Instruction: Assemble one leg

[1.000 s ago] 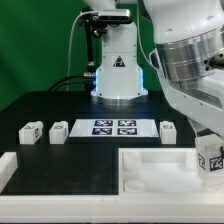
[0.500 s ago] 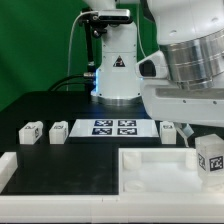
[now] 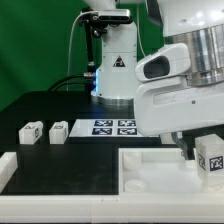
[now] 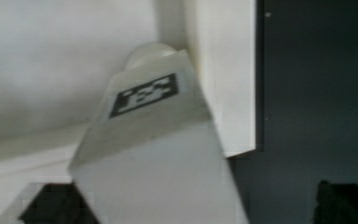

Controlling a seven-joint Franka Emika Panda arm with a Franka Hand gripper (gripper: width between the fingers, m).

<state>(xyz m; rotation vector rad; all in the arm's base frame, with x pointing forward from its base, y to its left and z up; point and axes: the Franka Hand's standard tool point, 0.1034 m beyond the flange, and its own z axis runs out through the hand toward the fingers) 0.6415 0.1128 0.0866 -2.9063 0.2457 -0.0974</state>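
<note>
Black table (image 3: 30, 105) is carrying a spare block (image 3: 30, 131) and its twin (image 3: 59, 131) at the exterior view's left, then the marker board (image 3: 115, 126); at the right the leg (image 3: 210, 158) is sitting at the white tray (image 3: 135, 153) between the gripper (image 4: 190, 205) fingers, not clamped; am judging it light, rigid, slick, best pinched on flat opposite sides.

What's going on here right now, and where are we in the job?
The gripper has opened around the leg at the exterior view's right, by the right end of the white tray. In the wrist view that leg lies close to a tray wall; I cannot tell whether it is seated. A second leg and a third leg sit untouched on the black table, at the exterior view's left of the marker board.
</note>
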